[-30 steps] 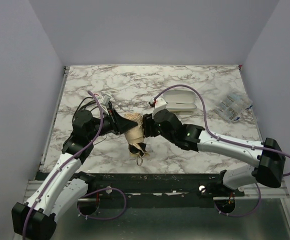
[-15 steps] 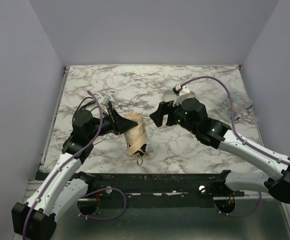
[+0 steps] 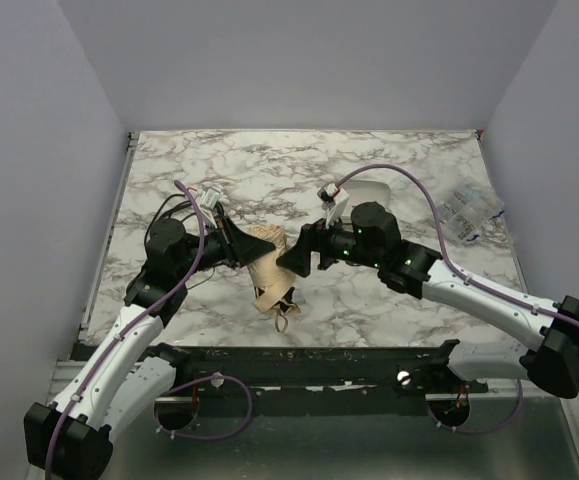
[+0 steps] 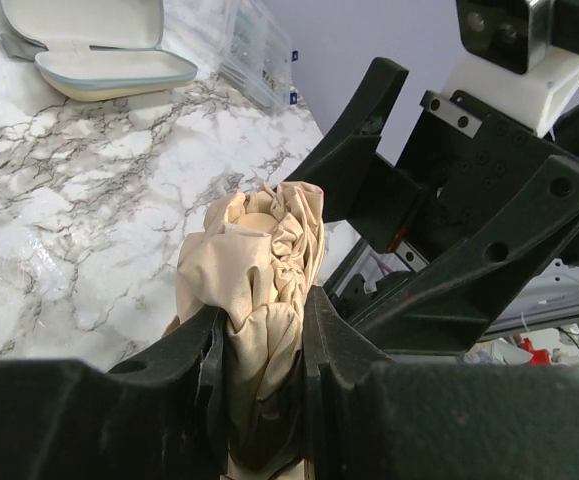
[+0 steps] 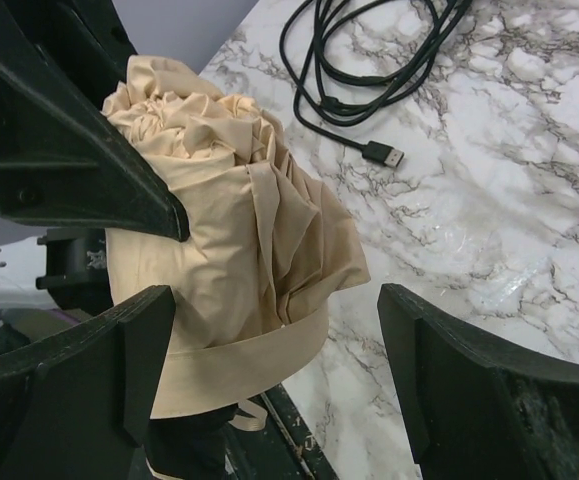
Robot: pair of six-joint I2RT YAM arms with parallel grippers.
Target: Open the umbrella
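The umbrella is a folded tan bundle with a band round its lower part, held above the table near the middle front; its wrist loop hangs below. My left gripper is shut on its upper folds, which fill the gap between the fingers in the left wrist view. My right gripper is open just to the umbrella's right. In the right wrist view the umbrella sits partly between the wide-apart fingers, nearer the left one.
A pale oval hard case lies open at the back, behind the right arm. A clear plastic packet lies at the right. A black USB cable is coiled on the marble left of the umbrella.
My right gripper pulled away from the umbrella to the right and up, then came back to its right side with fingers open. The left gripper kept its hold.
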